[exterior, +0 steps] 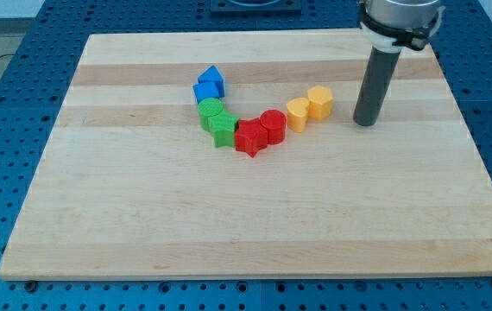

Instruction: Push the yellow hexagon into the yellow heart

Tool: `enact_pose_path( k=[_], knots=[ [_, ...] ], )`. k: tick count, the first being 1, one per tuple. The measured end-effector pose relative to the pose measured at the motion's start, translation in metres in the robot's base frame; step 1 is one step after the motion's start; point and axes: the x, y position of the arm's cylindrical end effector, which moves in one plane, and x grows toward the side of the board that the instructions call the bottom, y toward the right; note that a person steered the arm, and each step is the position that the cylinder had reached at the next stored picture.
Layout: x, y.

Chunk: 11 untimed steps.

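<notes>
On the wooden tabletop (142,225), my tip (365,123) stands at three o'clock of the yellow hexagon (319,101), which touches the yellow heart (298,113) at its eight o'clock; no fingers exist to report.

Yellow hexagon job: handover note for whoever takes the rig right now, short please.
My tip rests on the board to the view's right of the yellow hexagon, with a clear gap between them; it touches no block.
The yellow hexagon sits right beside the yellow heart, which lies on its lower-left side; they look to be touching or very nearly so.
Done: the two yellow blocks are already together, or almost.
Left: if a gap remains, a short push from the view's right toward the left should probably close it. Mind the red blocks just beyond the heart.
</notes>
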Motion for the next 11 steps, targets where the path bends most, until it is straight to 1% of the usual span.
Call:
enact_pose_path(
  k=[3, 5, 7, 8, 9, 10, 11],
  knots=[
    [0.000, 0.005],
    [-0.004, -0.026],
    [-0.044, -0.026],
    [-0.048, -0.060],
    [-0.025, -0.104],
    [0.023, -0.124],
    [0.054, -0.138]
  ],
)
